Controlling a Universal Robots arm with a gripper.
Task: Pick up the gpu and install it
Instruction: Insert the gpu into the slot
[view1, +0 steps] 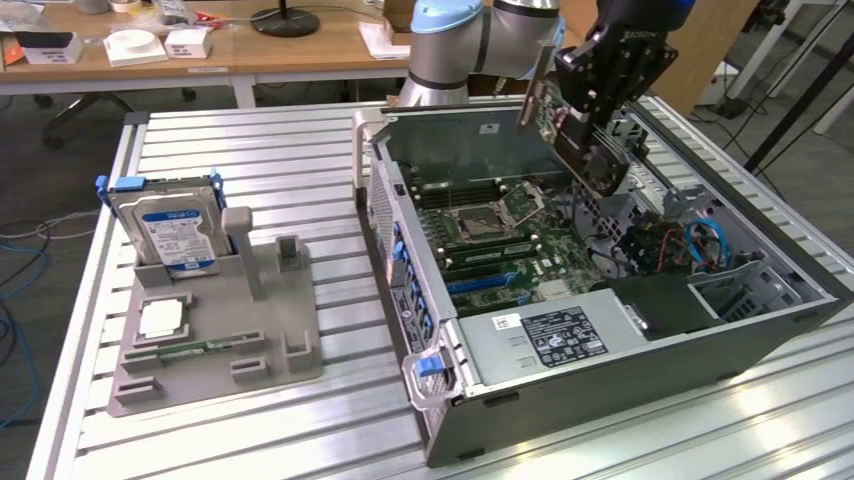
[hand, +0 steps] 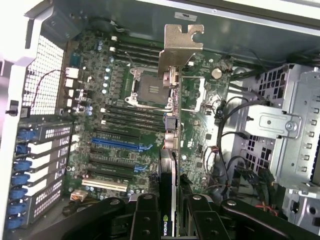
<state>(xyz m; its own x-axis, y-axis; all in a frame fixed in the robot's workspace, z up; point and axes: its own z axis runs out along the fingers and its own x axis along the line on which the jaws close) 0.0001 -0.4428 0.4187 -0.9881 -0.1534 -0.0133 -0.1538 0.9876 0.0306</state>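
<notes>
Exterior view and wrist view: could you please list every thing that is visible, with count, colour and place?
gpu: one, dark with silver bracket, held above the open case.
computer case: one, grey-black, exterior view's right, on the table.
motherboard: one, green, inside the case.
hard drive: one, silver, blue-white label, upright in the holder.
holder: one, grey, exterior view's left.
memory stick: one, green, in the holder.
table: one, silver slats.
arm: one, grey and light blue, behind the case.
end effector: one, black, shut on the gpu.

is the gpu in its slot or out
Out: the gripper holds the gpu in the air above the open case, clear of the motherboard.
</notes>
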